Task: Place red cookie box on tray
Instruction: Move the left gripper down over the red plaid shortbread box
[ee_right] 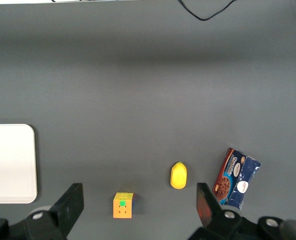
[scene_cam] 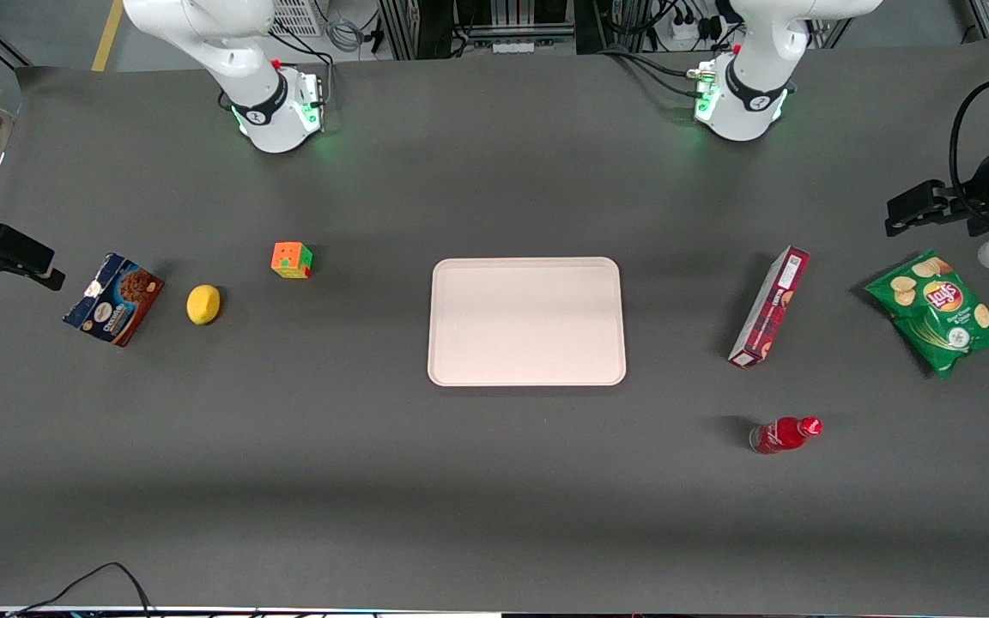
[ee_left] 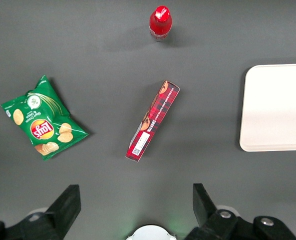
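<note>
Dark grey matting covers the whole table, with the tray (scene_cam: 527, 322) lying flat at its middle, nothing on it. Taking that tray as the landmark, the red cookie box (scene_cam: 769, 307) lies toward the working arm's end of the table, well apart from the tray's short side, resting on a long narrow face and angled slightly. The gripper (ee_left: 136, 202) hangs high above that end of the table, well clear of everything, its fingers (ee_left: 67, 205) spread wide and holding nothing.

The step in hand looks like the approach to the box. A good grasp would mean turning the wrist so the fingers straddle the carton's thin width near its middle, then descending squarely so it does not tip or swivel.

Room is generous. A Lay's chip bag (scene_cam: 937, 312) lies farther from the tray than the box does, and a small red bottle (scene_cam: 784, 434) stands upright nearer the front camera; both stand apart from the box. Between box and tray the mat is bare, so a low carry should meet only the tray's rim
</note>
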### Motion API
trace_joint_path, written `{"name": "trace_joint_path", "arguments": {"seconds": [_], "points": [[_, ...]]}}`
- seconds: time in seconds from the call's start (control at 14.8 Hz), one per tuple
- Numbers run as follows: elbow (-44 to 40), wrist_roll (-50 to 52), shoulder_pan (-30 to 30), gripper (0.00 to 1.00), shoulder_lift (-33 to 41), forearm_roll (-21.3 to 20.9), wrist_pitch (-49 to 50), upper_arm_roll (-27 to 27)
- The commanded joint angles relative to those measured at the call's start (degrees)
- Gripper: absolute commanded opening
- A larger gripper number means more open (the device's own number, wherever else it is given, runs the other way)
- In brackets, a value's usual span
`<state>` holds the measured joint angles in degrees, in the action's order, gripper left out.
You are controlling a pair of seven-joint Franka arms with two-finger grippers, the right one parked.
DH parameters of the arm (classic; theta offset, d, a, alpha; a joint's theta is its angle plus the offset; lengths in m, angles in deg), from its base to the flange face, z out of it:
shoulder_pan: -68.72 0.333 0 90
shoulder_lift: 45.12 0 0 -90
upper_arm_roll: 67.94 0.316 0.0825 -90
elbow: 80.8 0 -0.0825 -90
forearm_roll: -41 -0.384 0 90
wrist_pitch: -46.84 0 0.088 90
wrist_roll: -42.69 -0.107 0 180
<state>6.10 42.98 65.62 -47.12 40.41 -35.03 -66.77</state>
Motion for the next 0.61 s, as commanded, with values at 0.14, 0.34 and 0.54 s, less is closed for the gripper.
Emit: {"name": "trace_joint_path", "arguments": {"seconds": [0.14, 0.34, 0.54], "points": [[0.6, 0.7, -0.5, 1.0, 0.5, 0.4, -0.5, 0.2], [3.2, 0.6, -0.6, 1.0, 0.3, 0.2, -3.1, 0.1], [10.5, -1.4, -0.6, 1.0, -0.5, -1.3, -7.9, -1.0]]}}
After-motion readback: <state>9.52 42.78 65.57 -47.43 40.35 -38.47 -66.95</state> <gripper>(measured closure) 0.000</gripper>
